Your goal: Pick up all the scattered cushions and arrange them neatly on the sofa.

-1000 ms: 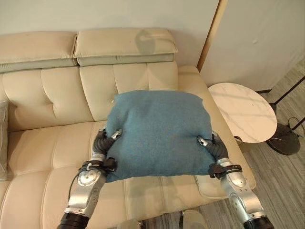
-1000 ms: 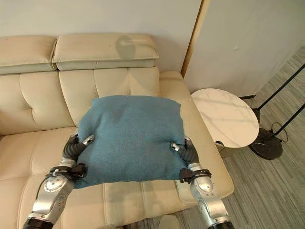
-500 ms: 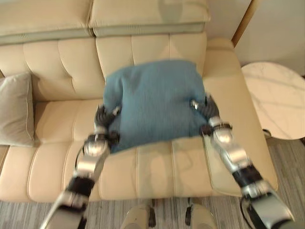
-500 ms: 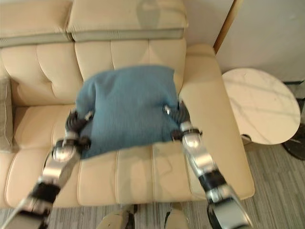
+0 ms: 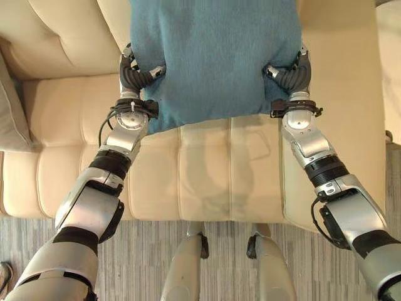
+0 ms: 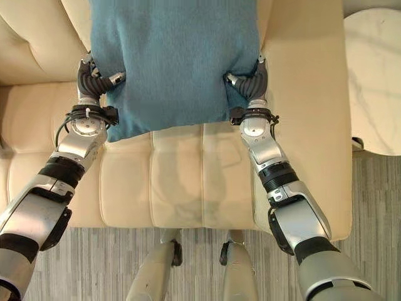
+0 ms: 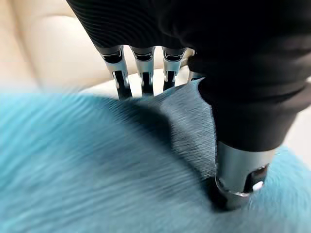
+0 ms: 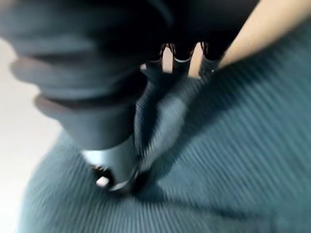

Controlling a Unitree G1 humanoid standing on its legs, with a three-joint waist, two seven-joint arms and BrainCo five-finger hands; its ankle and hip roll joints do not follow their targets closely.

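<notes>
I hold a blue cushion (image 5: 210,53) between both hands over the cream sofa's seat (image 5: 207,175), against the backrest. My left hand (image 5: 133,76) grips its left edge, thumb on top and fingers underneath. At the cushion's right edge my right hand (image 5: 292,74) pinches it the same way. In the left wrist view the thumb (image 7: 238,179) presses into the blue fabric (image 7: 97,179) while the fingers (image 7: 143,73) go under the edge. The right wrist view shows the right thumb (image 8: 116,170) dug into the cushion (image 8: 233,145).
A grey cushion (image 5: 11,113) leans on the sofa at the far left. The sofa's right armrest (image 5: 341,94) runs beside my right arm. A round white side table (image 6: 376,81) stands to the right. Striped wood floor (image 5: 219,263) lies before the sofa.
The view has tipped downward and closer to the sofa. Both hands have carried the blue cushion further toward the backrest, still gripping its two sides.
</notes>
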